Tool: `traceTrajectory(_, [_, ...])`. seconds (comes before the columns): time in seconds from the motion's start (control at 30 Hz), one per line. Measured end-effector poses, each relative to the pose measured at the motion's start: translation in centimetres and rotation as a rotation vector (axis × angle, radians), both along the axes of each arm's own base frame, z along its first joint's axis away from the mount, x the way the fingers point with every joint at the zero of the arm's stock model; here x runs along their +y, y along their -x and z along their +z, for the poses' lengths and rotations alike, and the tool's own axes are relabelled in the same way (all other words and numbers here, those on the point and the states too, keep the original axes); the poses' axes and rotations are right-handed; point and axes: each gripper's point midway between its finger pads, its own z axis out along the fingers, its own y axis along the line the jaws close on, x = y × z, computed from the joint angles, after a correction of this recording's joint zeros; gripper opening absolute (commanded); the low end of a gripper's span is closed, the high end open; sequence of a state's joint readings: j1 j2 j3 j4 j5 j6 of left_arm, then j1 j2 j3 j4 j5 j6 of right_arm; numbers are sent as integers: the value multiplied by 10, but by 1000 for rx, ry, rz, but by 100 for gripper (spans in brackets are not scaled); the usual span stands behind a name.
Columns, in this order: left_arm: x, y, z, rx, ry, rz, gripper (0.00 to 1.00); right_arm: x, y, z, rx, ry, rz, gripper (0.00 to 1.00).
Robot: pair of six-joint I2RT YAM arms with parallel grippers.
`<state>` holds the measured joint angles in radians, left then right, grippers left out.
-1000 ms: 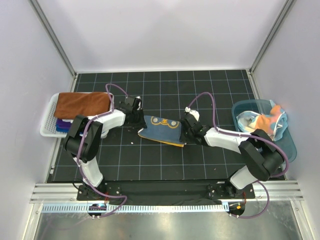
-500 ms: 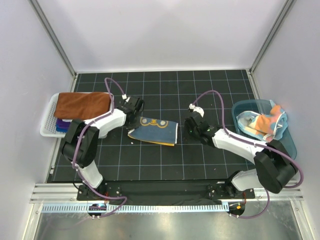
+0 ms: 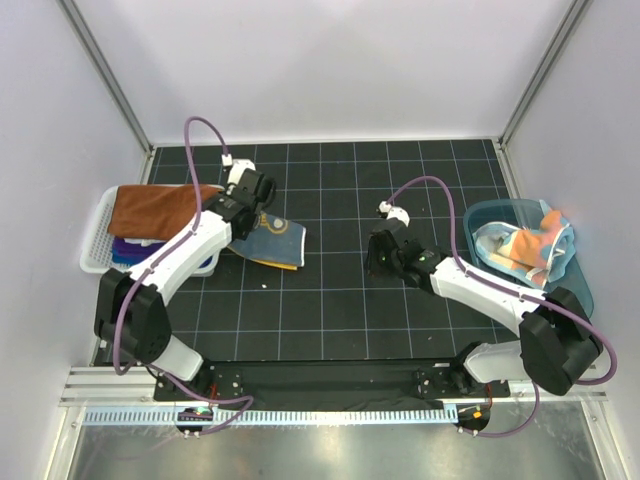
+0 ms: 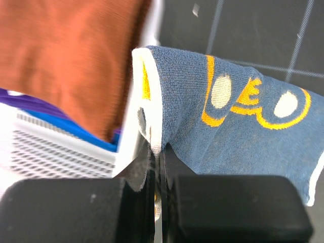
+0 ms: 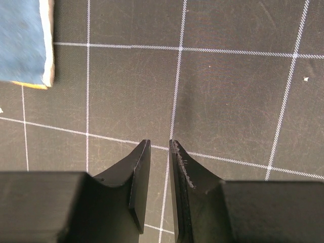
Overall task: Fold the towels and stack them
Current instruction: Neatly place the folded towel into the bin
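Observation:
The navy-and-yellow towel [image 3: 275,243], folded, hangs from my left gripper [image 3: 240,224] just right of the white basket. In the left wrist view the left gripper [image 4: 157,149] is shut on the white-hemmed folded edge of this towel [image 4: 238,131]. The rust brown towel [image 3: 160,208] lies on top of the stack in the basket, with a purple towel [image 3: 125,245] under it. My right gripper [image 3: 376,262] hovers over bare mat right of the towel, and in its own view the right gripper [image 5: 160,144] is slightly open and holds nothing. A corner of the navy towel [image 5: 23,40] shows at top left.
The white slatted basket [image 3: 95,255] stands at the left edge of the black gridded mat [image 3: 330,300]. The teal round tub [image 3: 582,292] at the right holds an orange towel [image 3: 530,242] and a white towel [image 3: 490,240], crumpled. White walls enclose the cell.
My left gripper has carried the navy towel left and back toward the basket. The right gripper has let go of the towel's right edge and stayed mid-mat.

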<state>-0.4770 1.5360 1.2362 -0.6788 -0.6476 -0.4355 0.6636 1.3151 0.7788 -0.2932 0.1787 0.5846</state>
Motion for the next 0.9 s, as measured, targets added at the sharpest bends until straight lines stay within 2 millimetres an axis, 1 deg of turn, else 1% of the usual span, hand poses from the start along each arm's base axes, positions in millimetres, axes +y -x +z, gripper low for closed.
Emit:
traceTrajectory(0.1, [15, -1, 14, -27, -27, 26, 0, 0, 0, 1, -1, -1, 4, 29])
traceTrajectory(0.17, [30, -2, 22, -46, -34, 59, 0, 1, 0, 1, 0, -5, 8, 28])
traceTrajectory(0.33, [74, -5, 48, -116, -26, 154, 0, 2, 0, 1, 4, -9, 17, 28])
traceTrajectory(0.47, [99, -11, 64, -183, -17, 209, 0, 4, 0, 2, 1, -16, 23, 28])
traceTrajectory(0.57, [112, -17, 69, -213, -16, 234, 0, 7, -2, 1, 1, -24, 29, 27])
traceTrajectory(0.77, [139, -24, 67, -252, -26, 281, 0, 13, -3, -3, 7, -38, 43, 26])
traceTrajectory(0.9, [157, -29, 73, -293, -32, 314, 0, 16, -4, -8, 17, -41, 52, 25])
